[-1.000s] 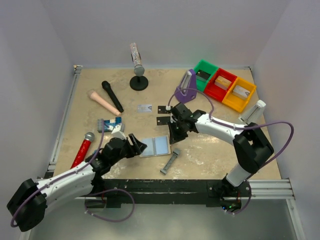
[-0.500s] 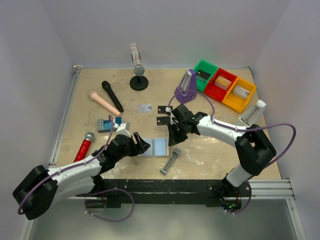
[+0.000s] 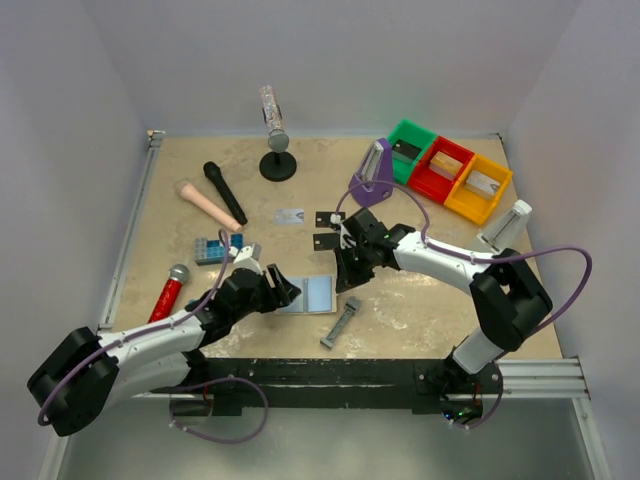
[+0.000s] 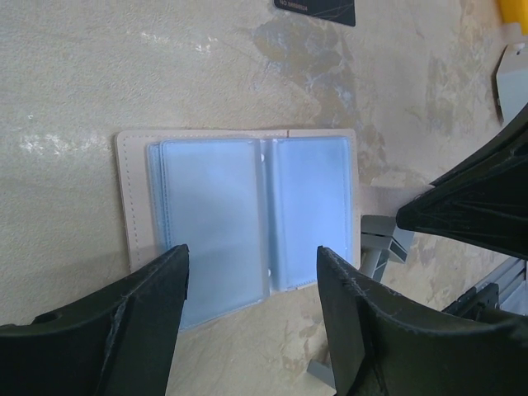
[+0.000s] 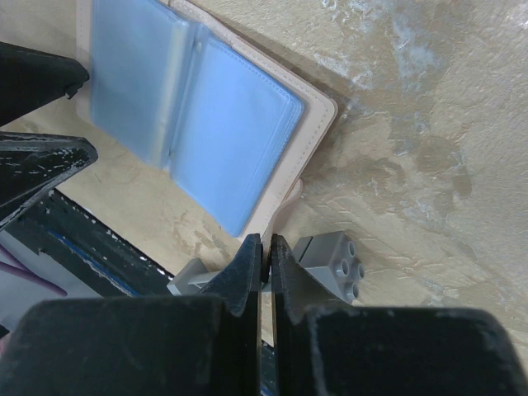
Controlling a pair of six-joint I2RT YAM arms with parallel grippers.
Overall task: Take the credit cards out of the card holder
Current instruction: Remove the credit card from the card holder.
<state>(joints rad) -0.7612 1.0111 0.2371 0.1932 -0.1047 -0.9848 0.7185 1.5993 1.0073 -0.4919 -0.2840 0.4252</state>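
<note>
The card holder (image 3: 312, 294) lies open on the table, its pale blue pockets (image 4: 239, 216) facing up; I see no card in them. My left gripper (image 4: 252, 309) hangs open just above its near edge, one finger to each side. My right gripper (image 5: 266, 247) is shut, its tips at the pale tab on the holder's (image 5: 206, 124) right edge; whether it pinches the tab I cannot tell. A silver-grey credit card (image 3: 290, 215) and two black credit cards (image 3: 330, 217) (image 3: 325, 241) lie on the table beyond the holder. One black card's edge (image 4: 318, 10) shows in the left wrist view.
A grey bar with a studded end (image 3: 341, 324) (image 5: 330, 260) lies right of the holder. A blue brick (image 3: 212, 248), red microphone (image 3: 168, 295), black microphone (image 3: 225, 192) and beige handle (image 3: 208, 205) lie left. Green, red and yellow bins (image 3: 450, 172) and a purple stand (image 3: 374, 180) are at the back right.
My left arm has slid a little forward and right, bringing its open gripper closer to the holder. The right gripper has stayed shut at the holder's right edge.
</note>
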